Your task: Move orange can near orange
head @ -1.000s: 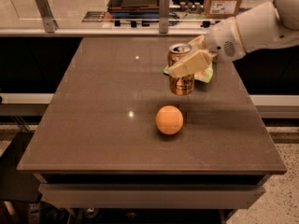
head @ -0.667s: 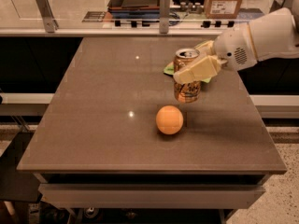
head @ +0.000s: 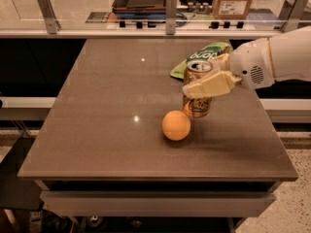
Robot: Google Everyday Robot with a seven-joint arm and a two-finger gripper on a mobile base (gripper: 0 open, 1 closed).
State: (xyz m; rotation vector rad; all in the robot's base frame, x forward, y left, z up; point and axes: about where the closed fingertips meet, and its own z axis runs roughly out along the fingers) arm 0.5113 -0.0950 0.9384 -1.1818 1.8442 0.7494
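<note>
Since the brown table fills most of the view, it sets the working room: a broad slab with its whole left half bare and its near edge running across the bottom. The white arm reaches in from the right, above the table's right edge. A green snack bag lies flat on the far right part, just behind the gripper. The jaws are clenched around the orange can at its upper half, with one pale finger across the front and the other hidden behind. The can stands roughly upright, right of the table's middle. Whether its base rests on the surface or hangs just above it, I cannot tell. The orange sits just beside the can, to its near left, with barely a gap showing.

The carry looks all but done, and the step in hand is the placing. The next move likely calls for setting the can down flat, then loosening the jaws and drawing back to the right or upward. Pulling away leftward risks nudging the fruit, which would roll freely. Both things lie well inside every edge.
</note>
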